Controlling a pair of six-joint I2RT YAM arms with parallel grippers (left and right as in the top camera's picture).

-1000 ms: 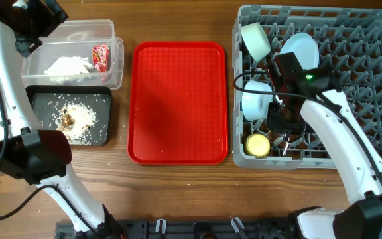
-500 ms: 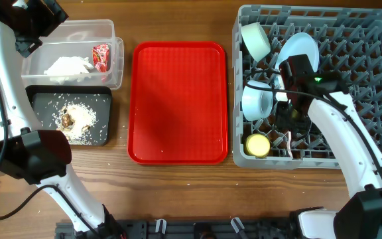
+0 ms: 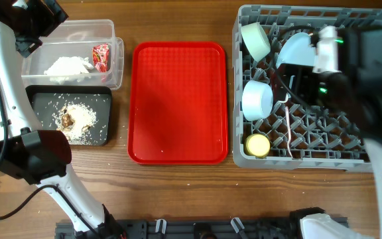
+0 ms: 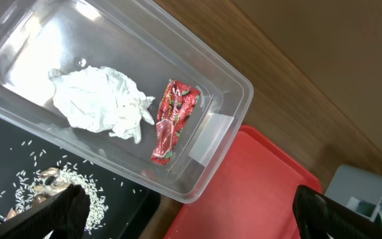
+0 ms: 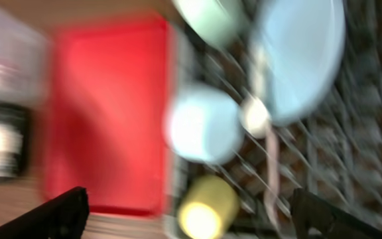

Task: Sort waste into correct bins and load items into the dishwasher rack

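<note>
The grey dishwasher rack [image 3: 350, 154] holds a pale blue plate [image 3: 296, 48], two pale bowls [image 3: 256, 99] [image 3: 254, 40], a yellow cup [image 3: 257, 144] and a white utensil [image 3: 288, 129]. My right gripper [image 5: 191, 219] hangs high over them, open and empty, blurred by motion; its arm [image 3: 350, 66] covers part of the rack. The clear tub [image 4: 224, 76] contains the crumpled napkin [image 4: 101, 103] and the red-and-white wrapper [image 4: 171, 119]. Rice scraps [image 3: 78, 116] lie in the black tray [image 3: 42, 99]. My left gripper [image 4: 191, 216] hovers open above the tub's corner.
A red serving tray [image 3: 178, 99] lies between the bins and the rack, with nothing on it. Bare wooden table runs along the front edge. The left arm [image 3: 35, 16] reaches in at the top left corner.
My right gripper has opened and risen out of the rack, leaving the white utensil lying among the pegs. The left arm has not moved.
</note>
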